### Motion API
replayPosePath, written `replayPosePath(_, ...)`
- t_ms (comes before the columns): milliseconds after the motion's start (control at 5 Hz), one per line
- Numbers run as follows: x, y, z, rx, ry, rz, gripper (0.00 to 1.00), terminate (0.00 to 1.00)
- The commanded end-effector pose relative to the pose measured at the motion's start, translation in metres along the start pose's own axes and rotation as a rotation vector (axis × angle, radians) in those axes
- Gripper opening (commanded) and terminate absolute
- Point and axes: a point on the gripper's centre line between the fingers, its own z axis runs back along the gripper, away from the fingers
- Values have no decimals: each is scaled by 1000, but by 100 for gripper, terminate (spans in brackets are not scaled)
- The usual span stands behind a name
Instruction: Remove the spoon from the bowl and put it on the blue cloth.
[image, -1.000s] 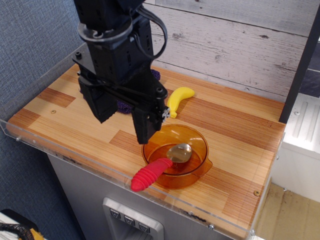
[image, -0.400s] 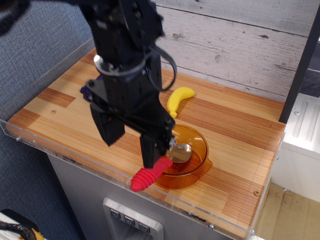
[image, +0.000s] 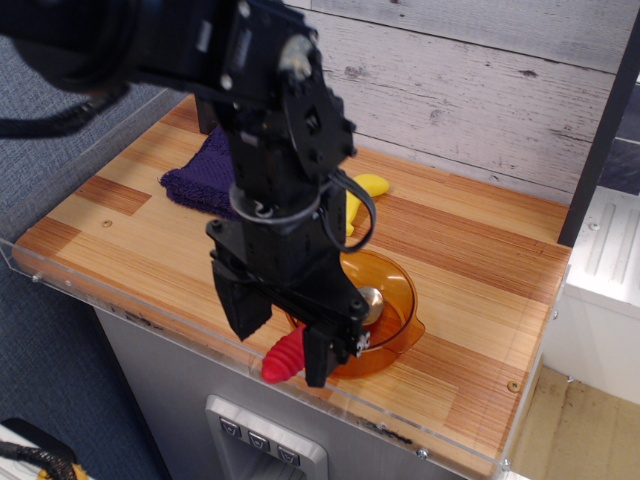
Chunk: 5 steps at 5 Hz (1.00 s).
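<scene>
The spoon lies with its silver head (image: 372, 297) inside the amber bowl (image: 398, 287) and its red ribbed handle (image: 284, 360) sticking out over the bowl's front-left rim. My gripper (image: 280, 350) is low over the handle, jaws open, one finger on each side of it. The fingers (image: 242, 308) have not closed on the handle. The arm hides the bowl's left part and the middle of the spoon. The blue cloth (image: 198, 175) lies at the back left of the table, partly behind the arm.
A yellow banana (image: 370, 185) lies behind the bowl, partly hidden by the arm. A clear plastic rim (image: 130, 312) runs along the wooden table's front edge, close to the spoon handle. A plank wall stands at the back.
My gripper has moved down and towards the front edge, from above the bowl's left side to around the spoon handle. The cloth has come into view. The spoon has not moved.
</scene>
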Motion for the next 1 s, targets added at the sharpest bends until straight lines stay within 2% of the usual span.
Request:
replayPosePath(0,3,-2,-15,27,16,-1,100,0)
replayPosePath(200,1,-1,-21,27,35,0,100,0)
replayPosePath(400,0,-2,-18,19,24,0,0,0)
replayPosePath(800,0,0,-3,22,-3,7,0,0)
